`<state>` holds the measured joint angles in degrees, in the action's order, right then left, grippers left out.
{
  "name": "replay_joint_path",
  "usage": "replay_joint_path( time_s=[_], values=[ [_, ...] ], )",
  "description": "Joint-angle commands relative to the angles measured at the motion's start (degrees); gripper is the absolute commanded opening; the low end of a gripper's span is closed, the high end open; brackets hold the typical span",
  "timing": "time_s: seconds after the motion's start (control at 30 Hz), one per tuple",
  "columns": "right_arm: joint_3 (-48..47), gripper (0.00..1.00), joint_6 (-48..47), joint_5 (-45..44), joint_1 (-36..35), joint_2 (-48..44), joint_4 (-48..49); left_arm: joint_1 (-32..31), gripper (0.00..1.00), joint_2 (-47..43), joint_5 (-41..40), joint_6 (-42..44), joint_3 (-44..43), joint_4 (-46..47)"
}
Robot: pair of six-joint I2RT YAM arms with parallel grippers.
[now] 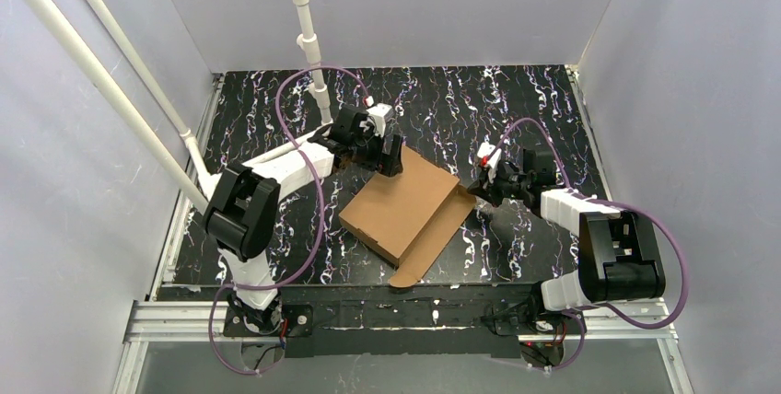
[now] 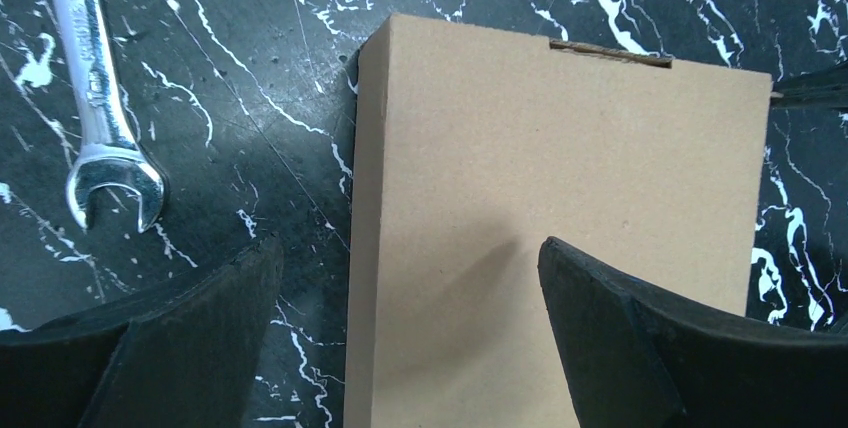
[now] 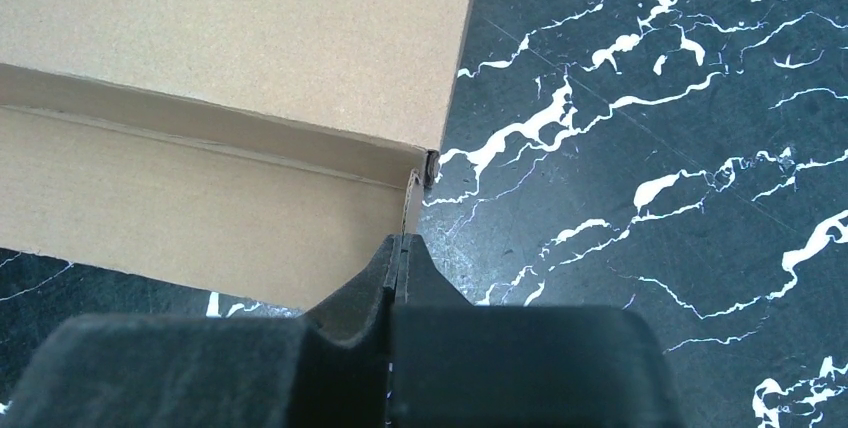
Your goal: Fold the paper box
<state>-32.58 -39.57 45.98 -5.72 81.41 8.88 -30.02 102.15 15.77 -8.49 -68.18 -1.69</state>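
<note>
We find the paper box [image 1: 401, 205] lying flat near the middle of the table [image 1: 516, 109], turned cornerwise, between our two arms. Its flap [image 1: 433, 242] spreads on the table from the side nearer the right arm, reaching towards the near edge. Our left gripper [image 2: 408, 253] hangs over the box's far corner, straddling one edge. Our right gripper [image 3: 400, 248] sits just beside the corner where flap meets box. In the left wrist view a wrench [image 2: 105, 138] lies on the table left of the box, apart from it.

A silver wrench [image 2: 92, 78] is lying at the upper left of the black, white-veined tabletop [image 2: 230, 48], open end pointing downward.
</note>
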Motion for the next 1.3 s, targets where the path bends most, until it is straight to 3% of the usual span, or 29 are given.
replay_joint_path(
  time_s=[0.0,1.03,1.27],
  values=[
    [-3.01,0.01,0.93,-0.11,-0.43,0.51,-0.42,0.48,0.98,0.44,3.56,1.97,0.48,-0.15],
    [-6.99,0.01,1.56,-9.48,-2.72,3.05,-2.67,0.66,0.95,4.17,10.82,5.50,-0.21,-3.20],
    [-5.14,0.01,-2.85,-4.40,-2.77,0.78,-3.74,0.75,0.95,4.45,10.81,5.08,-0.57,-3.22]
  ],
)
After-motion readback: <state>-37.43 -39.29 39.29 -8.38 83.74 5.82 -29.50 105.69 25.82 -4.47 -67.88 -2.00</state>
